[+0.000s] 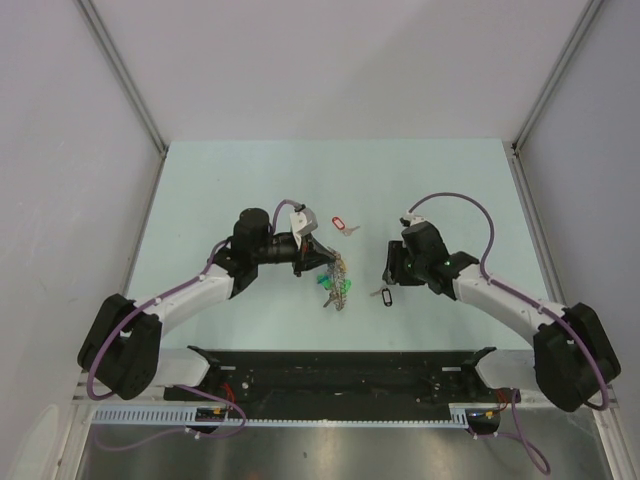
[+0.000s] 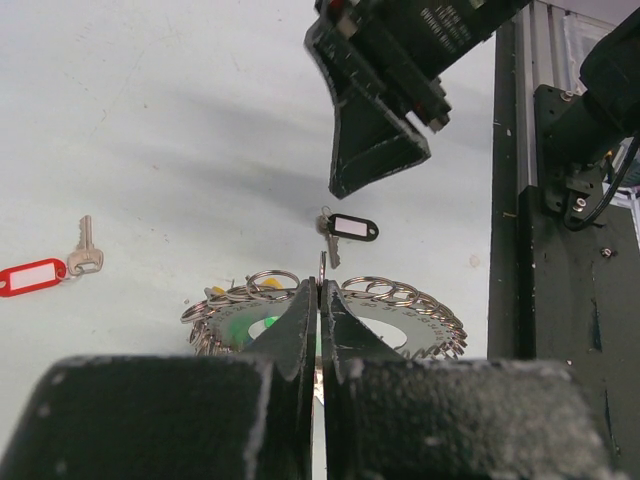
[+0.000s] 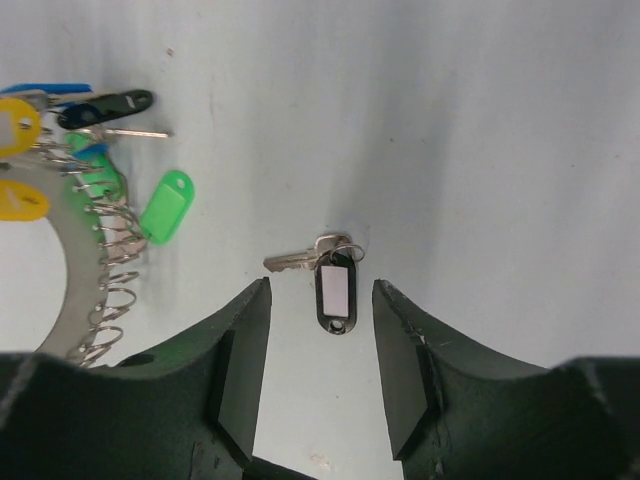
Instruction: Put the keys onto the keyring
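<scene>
Fingers (image 3: 245,340) on my right gripper (image 3: 320,284) stand half apart, holding nothing!
Black-tagged key (image 3: 336,292) lies flat on the table (image 3: 480,150), framed right between their tips and touching neither. My left gripper (image 2: 320,292) is clamped tight on the thin wire of the keyring (image 2: 322,262), with its bunch of loops (image 2: 400,298) fanned just beyond the tips. Red-tagged key (image 2: 35,276) lies well off to their left.
</scene>
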